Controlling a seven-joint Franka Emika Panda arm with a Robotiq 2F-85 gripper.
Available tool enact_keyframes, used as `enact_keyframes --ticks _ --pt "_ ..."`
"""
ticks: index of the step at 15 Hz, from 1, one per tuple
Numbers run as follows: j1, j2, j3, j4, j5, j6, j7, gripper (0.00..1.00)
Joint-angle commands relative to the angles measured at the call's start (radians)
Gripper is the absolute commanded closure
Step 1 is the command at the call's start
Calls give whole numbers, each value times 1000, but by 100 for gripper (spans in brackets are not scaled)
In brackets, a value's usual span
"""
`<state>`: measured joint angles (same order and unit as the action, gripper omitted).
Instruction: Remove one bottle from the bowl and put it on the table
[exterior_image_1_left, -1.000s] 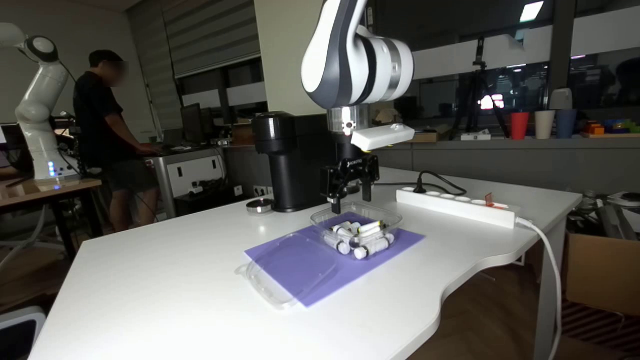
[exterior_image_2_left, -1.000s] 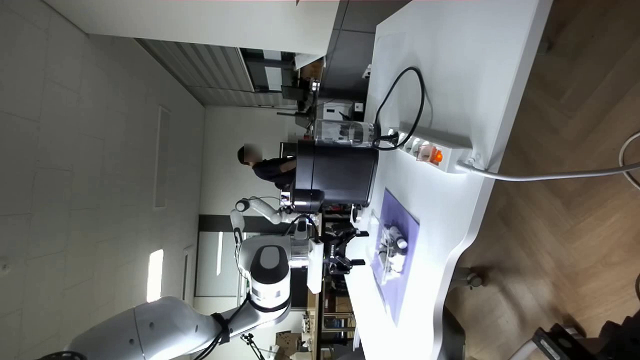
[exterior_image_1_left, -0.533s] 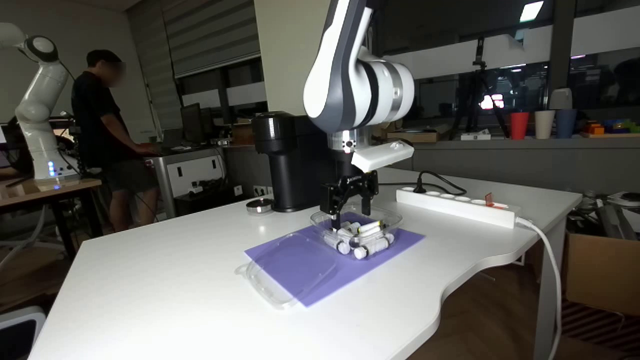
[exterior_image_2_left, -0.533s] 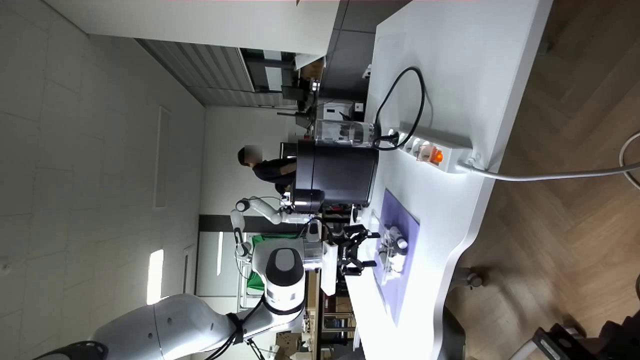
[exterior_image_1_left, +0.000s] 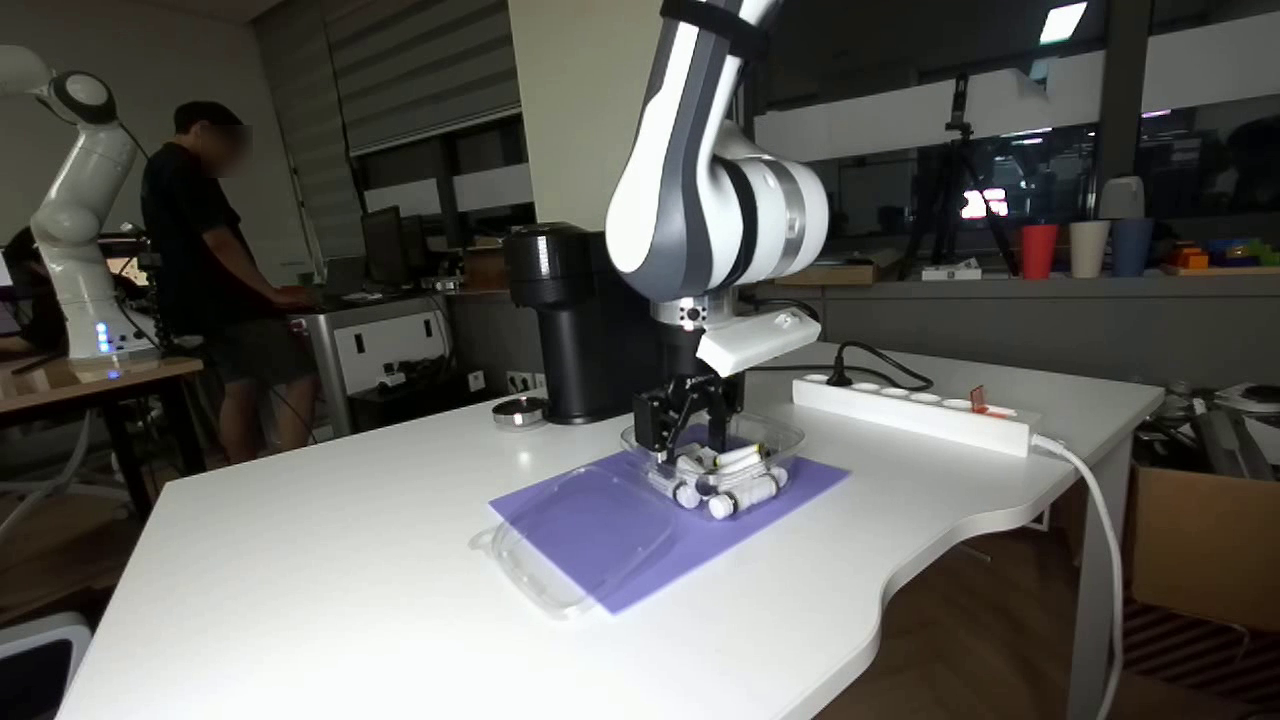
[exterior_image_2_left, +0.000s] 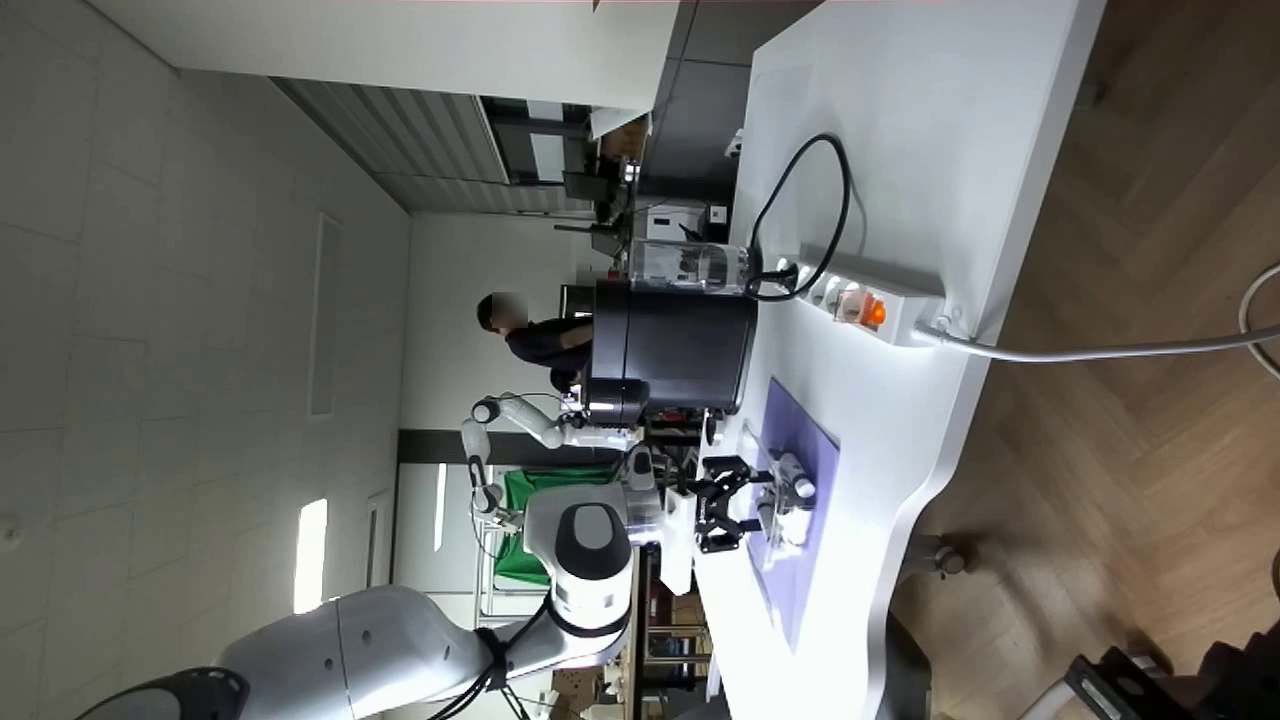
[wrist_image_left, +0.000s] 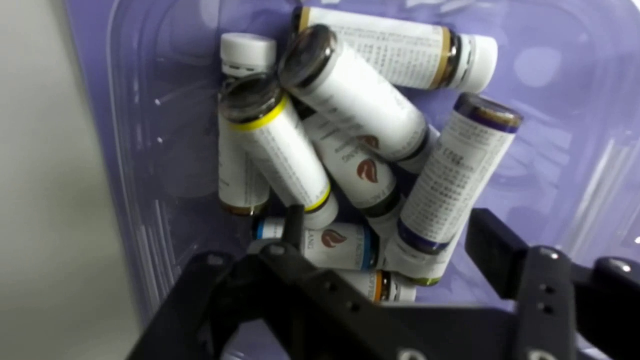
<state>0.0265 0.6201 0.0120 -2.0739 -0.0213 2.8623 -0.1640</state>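
Observation:
A clear plastic bowl (exterior_image_1_left: 790, 437) on the white table (exterior_image_1_left: 350, 570) holds several small white-labelled bottles. In the wrist view, a purple-banded bottle (wrist_image_left: 457, 175), a yellow-banded bottle (wrist_image_left: 280, 147) and a blue-banded bottle (wrist_image_left: 345, 245) lie among them. My gripper (exterior_image_1_left: 692, 448) is open and points down at the bowl, its fingertips at about rim height; it also shows in an exterior view (exterior_image_2_left: 763, 500). In the wrist view the gripper (wrist_image_left: 389, 225) has its fingers apart, with the purple-banded bottle's capped end between them. I cannot tell whether a finger touches a bottle.
The bowl stands on a purple mat (exterior_image_1_left: 630, 590). A clear lid (exterior_image_1_left: 590, 540) lies beside it, partly on the mat. A black coffee machine (exterior_image_1_left: 580, 340) stands behind. A white power strip (exterior_image_1_left: 910, 415) with a black cable lies to one side.
My gripper has come down from above the bowl to its rim, among the bottle tops. The gap between the fingers looks a little narrower. The bowl has not moved.

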Motion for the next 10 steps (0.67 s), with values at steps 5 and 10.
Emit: enact_keyframes --ticks 5,10 --pt "2 -15 -13 -2 -23 8 37 75" --pt "23 -33 -49 0 -38 -14 56 94"
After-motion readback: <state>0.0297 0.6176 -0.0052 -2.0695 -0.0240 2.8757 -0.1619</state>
